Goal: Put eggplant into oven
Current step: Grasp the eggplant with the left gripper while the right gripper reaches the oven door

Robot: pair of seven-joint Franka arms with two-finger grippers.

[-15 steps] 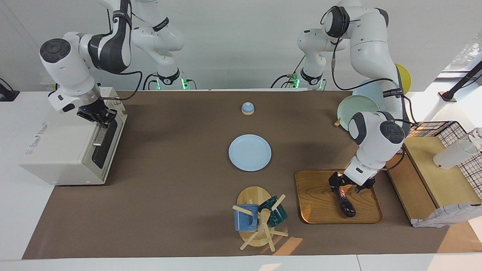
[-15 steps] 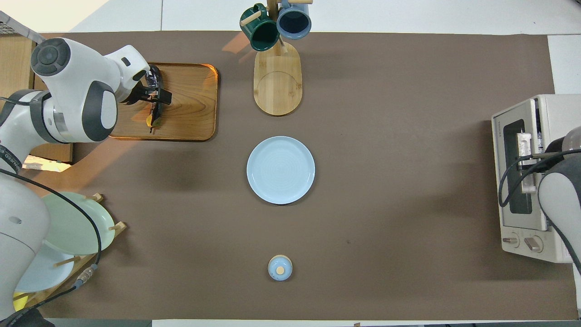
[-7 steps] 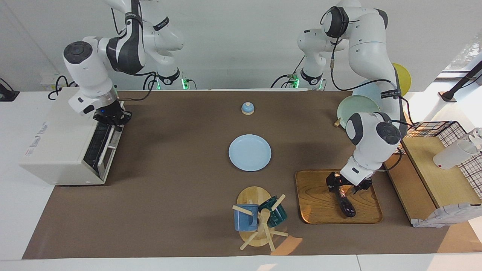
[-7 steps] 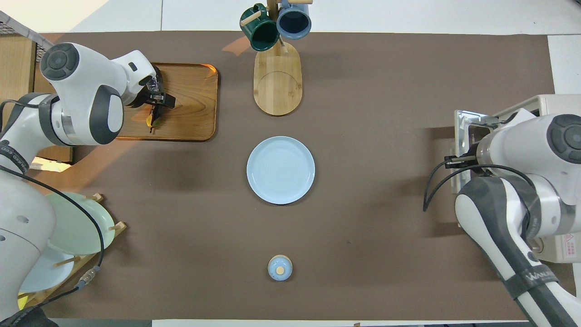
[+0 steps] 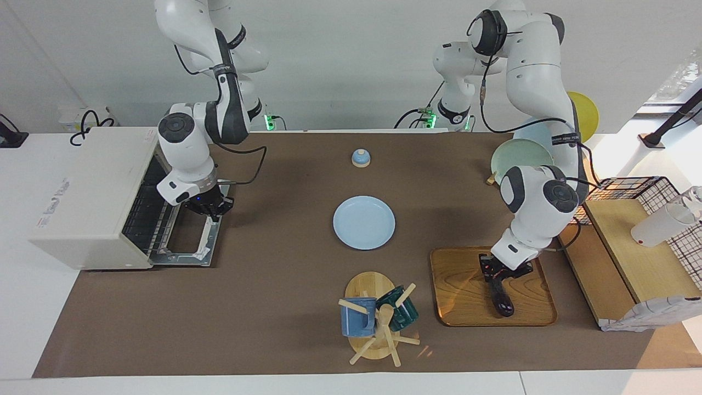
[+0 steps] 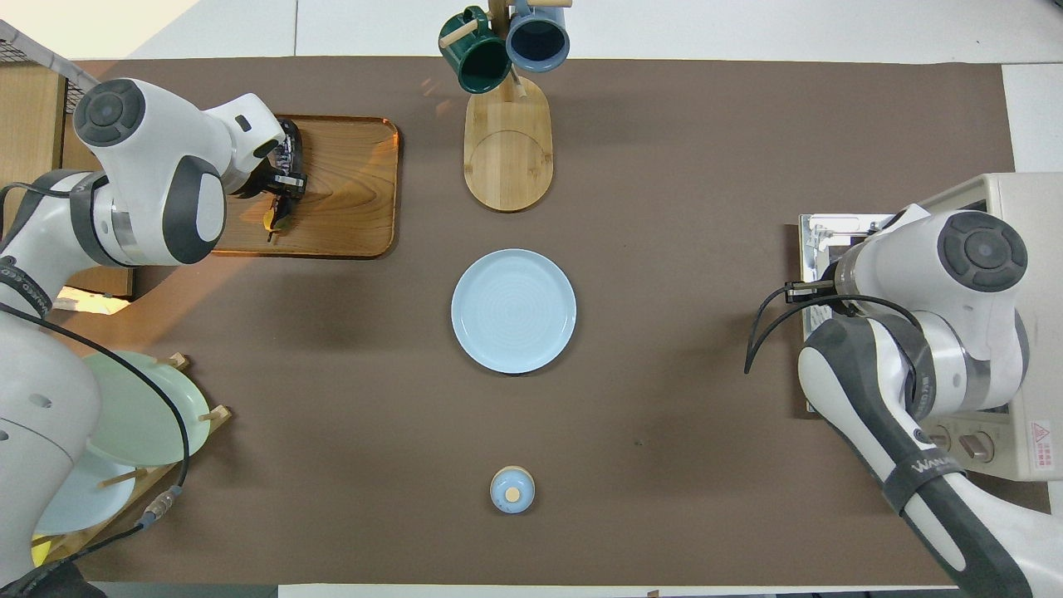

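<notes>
The facing view shows the eggplant (image 5: 501,297) lying lengthwise on the wooden tray (image 5: 460,307), with the left end effector (image 5: 500,272) down on its stem end and clenched around it. Judging by that low grip with the fruit flat on the wood, the pick is made but the lift is not. Most of the dark body stretches out below the left end effector toward the tray's edge, so it will probably hang or swing once raised. The oven (image 5: 88,197) stands at the right arm's end of the table (image 5: 274,307), well apart from the tray. Its drop-down door (image 5: 189,238) lies folded flat onto the table, and the wire rack shows inside the opening. The right end effector (image 5: 211,209) is closed on the door's outer edge at the handle, which presumably explains why the door lies fully down: the way in is held clear for the eggplant. Between the two end effectors lie a light blue plate (image 5: 363,222), a mug rack (image 5: 375,318) with a blue and a green mug, and a small bell (image 5: 360,158). The carry across will likely have to pass over these.
</notes>
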